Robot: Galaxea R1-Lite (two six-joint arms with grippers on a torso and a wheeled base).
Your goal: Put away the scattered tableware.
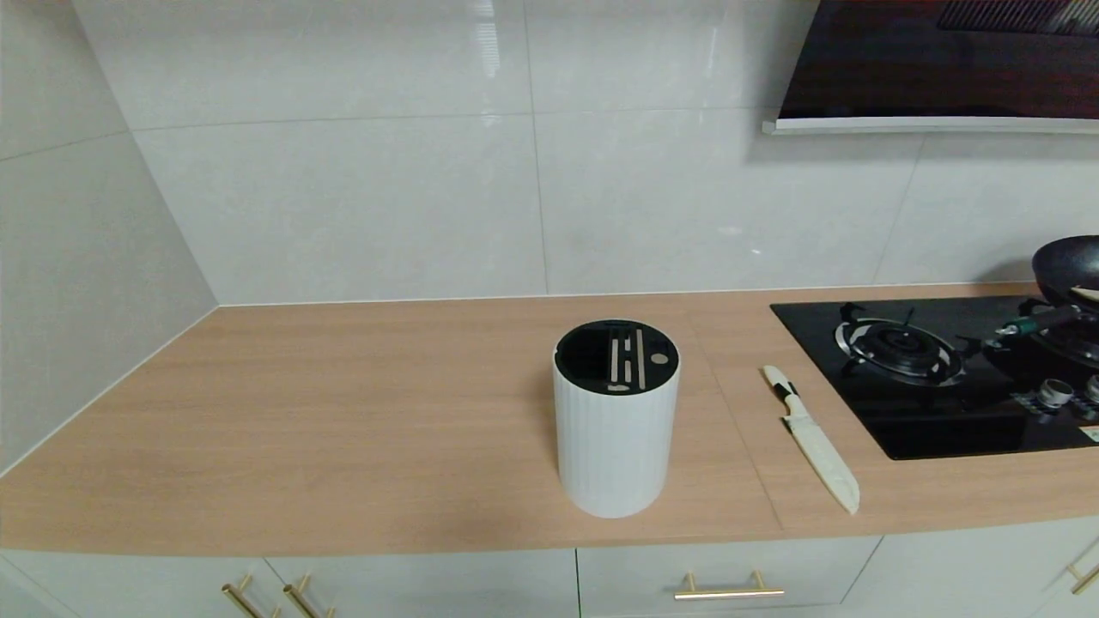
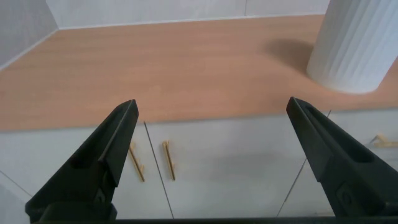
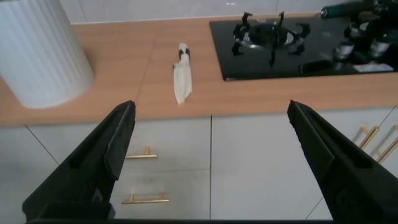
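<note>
A white ribbed knife holder (image 1: 615, 425) with a black slotted top stands near the front of the wooden counter (image 1: 343, 412). To its right a white knife (image 1: 811, 438) lies flat, handle toward the wall, blade toward the counter's front edge. In the left wrist view my left gripper (image 2: 211, 118) is open, held off the counter's front edge in front of the cabinets, with the holder (image 2: 354, 43) off to one side. My right gripper (image 3: 211, 118) is open too, in front of the cabinets, facing the knife (image 3: 182, 78) and the holder (image 3: 43, 53).
A black gas hob (image 1: 944, 369) takes up the counter's right end, with a dark wok (image 1: 1069, 270) on its far burner. A range hood (image 1: 944, 69) hangs above it. Tiled walls close the back and left. Cabinet doors with brass handles (image 1: 728, 590) run below.
</note>
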